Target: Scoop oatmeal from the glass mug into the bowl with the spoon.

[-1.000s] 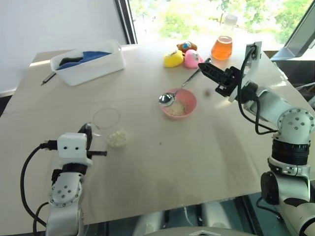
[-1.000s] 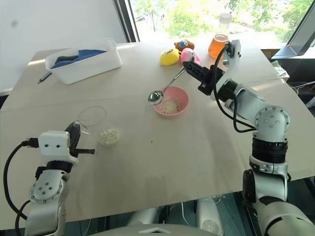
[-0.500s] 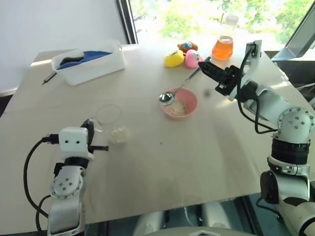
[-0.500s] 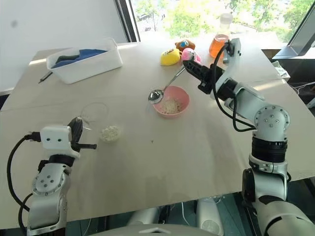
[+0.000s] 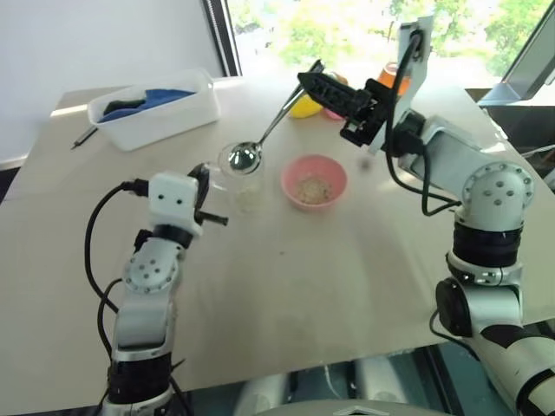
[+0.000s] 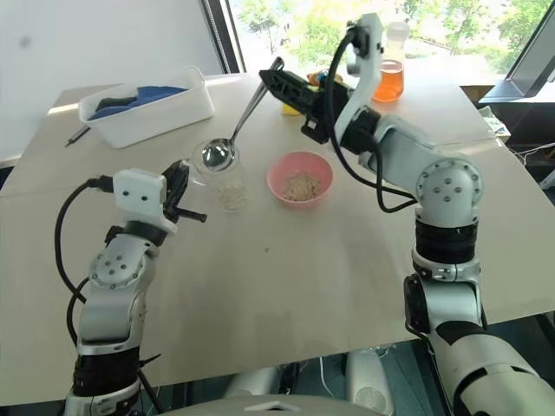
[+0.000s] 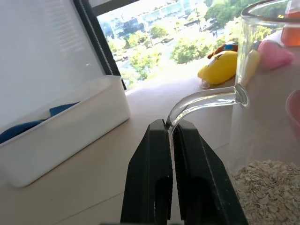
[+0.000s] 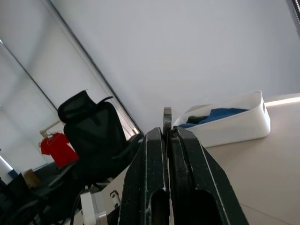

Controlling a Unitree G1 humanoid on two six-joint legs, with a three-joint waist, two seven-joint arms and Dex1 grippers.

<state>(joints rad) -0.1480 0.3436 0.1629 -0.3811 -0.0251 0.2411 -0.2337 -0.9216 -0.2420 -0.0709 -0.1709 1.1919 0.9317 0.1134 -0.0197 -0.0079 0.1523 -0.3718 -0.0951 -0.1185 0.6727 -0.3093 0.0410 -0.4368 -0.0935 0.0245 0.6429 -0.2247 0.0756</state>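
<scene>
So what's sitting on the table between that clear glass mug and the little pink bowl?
Nothing: in the left eye view, bare tabletop separates the clear glass mug from the small pink bowl.

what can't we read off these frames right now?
- Spoon head: the head views show its hollow inside, so its back is hidden.
- Spoon handle: in the right wrist view the fingers cover all but its tip.
- Glass mug: cut off by the left wrist view's edge; part of its rim and its far side are missing.
- Dark pen: too small to read.
</scene>
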